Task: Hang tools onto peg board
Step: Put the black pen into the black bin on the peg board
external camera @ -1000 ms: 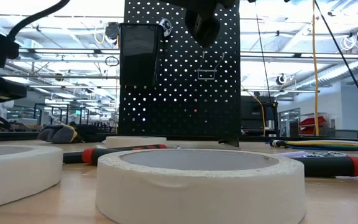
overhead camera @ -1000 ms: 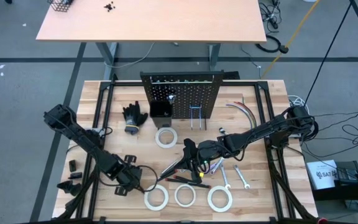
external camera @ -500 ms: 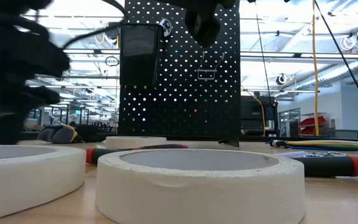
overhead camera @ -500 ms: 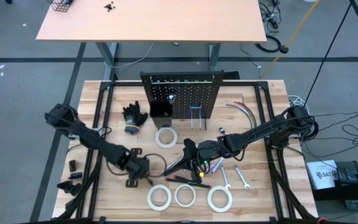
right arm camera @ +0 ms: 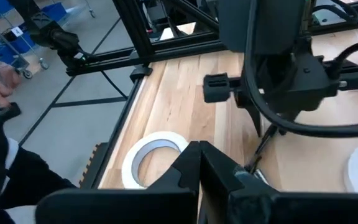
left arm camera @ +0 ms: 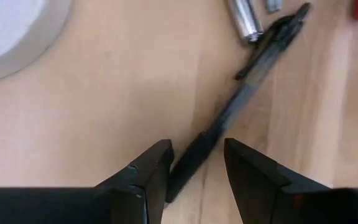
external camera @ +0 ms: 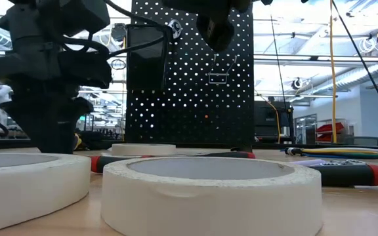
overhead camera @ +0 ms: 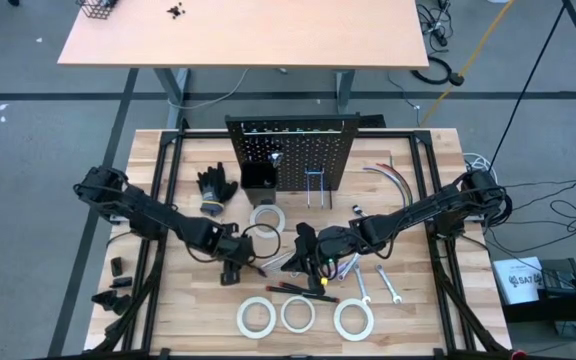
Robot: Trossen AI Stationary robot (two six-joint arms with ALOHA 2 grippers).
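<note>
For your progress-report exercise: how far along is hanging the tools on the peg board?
Done: no tool shows hung on the upright black perforated peg board.

In hand: the open left claw straddles a slim black pen on the wooden table. The shut right claw hovers nearby.

Left: white tape rolls, small silver wrenches and a red-handled screwdriver all lie on the table.

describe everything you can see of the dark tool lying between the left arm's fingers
The dark tool is a slim black pen, a matte grip at one end and a clip at the other. It lies flat and slanted on the pale wooden tabletop. Its grip end sits between the left gripper's open fingers, which straddle it without clearly touching. A silver metal piece lies beside its far end.
</note>
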